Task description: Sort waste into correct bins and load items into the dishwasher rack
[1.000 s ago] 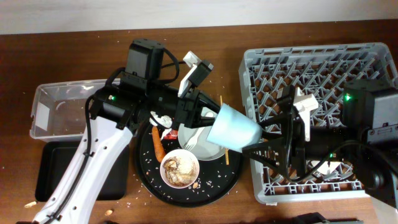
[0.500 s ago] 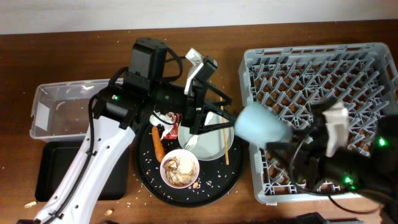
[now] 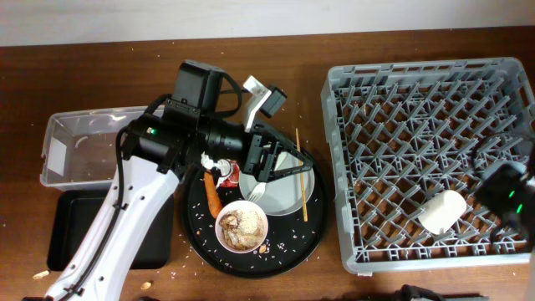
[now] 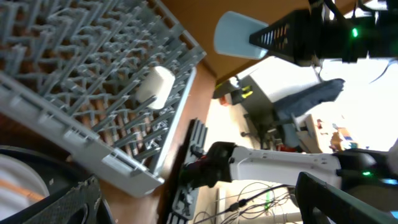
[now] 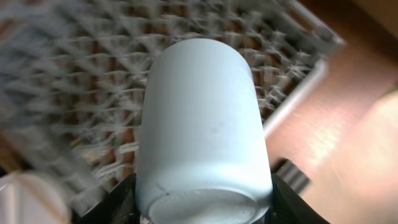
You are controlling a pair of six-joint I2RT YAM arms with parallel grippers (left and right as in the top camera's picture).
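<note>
My right gripper (image 5: 202, 205) is shut on a pale bluish cup (image 5: 202, 118), held over the grey dishwasher rack (image 3: 418, 100). The left wrist view shows that cup (image 4: 239, 34) in black fingers high above the rack. A white cup (image 4: 155, 87) lies on the pegs near the front edge (image 3: 441, 211), next to the right arm (image 3: 508, 196). My left gripper (image 3: 269, 159) hangs open and empty over the grey-green plate (image 3: 284, 201). A white utensil (image 3: 257, 191) and a chopstick rest on the plate. A carrot (image 3: 212, 194), a red wrapper (image 3: 230, 174) and a bowl of scraps (image 3: 242, 227) sit beside it.
The plate, bowl and waste all lie on a round black tray (image 3: 284, 251) strewn with rice. A clear tub (image 3: 84, 146) stands at the far left, with a shallow black tray (image 3: 71, 230) in front of it. The left arm (image 3: 125, 209) crosses between them and the round tray.
My left gripper opened and let go of the pale cup. My right gripper took it and carried it right, across the rack. The left arm stayed over the round tray.
</note>
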